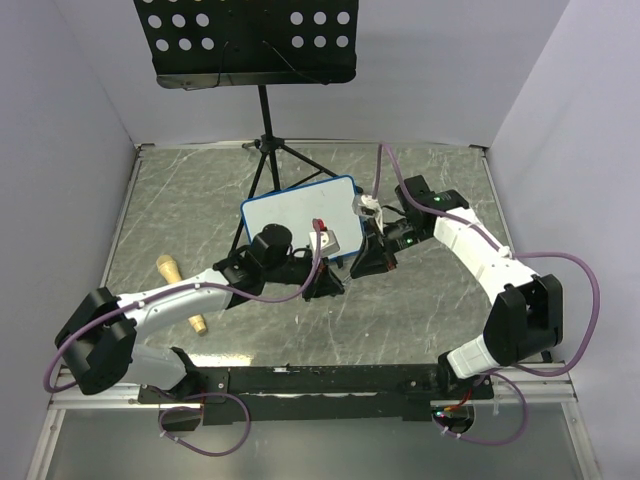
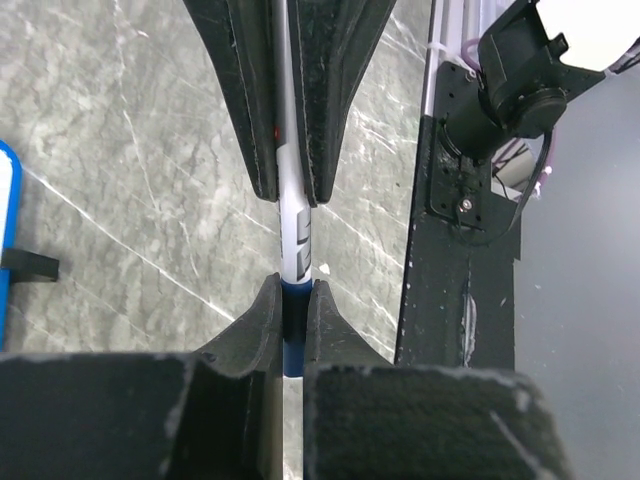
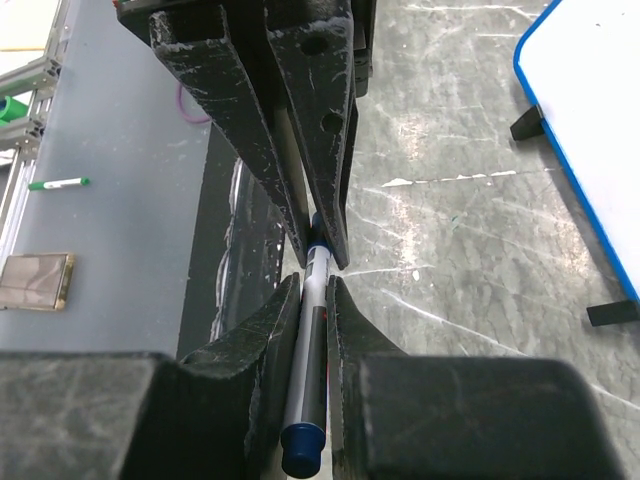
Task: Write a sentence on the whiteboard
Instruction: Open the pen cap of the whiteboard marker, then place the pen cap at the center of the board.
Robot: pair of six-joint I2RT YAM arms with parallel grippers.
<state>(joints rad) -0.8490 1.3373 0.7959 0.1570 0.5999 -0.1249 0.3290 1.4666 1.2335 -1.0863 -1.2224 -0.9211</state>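
Observation:
The whiteboard, white with a blue frame, lies on the table's middle. No sentence shows on its face. A marker with a grey-white barrel and blue ends hangs between both grippers, just in front of the board. My left gripper is shut on the marker's blue end. My right gripper is shut on the barrel. In the wrist views the left gripper and the right gripper meet tip to tip. The board's corner shows to the upper right.
A black perforated music stand on a tripod rises behind the board. A wooden handle lies by the left arm. The black base rail runs along the near edge. Off the table lie a green pen and a brown pad.

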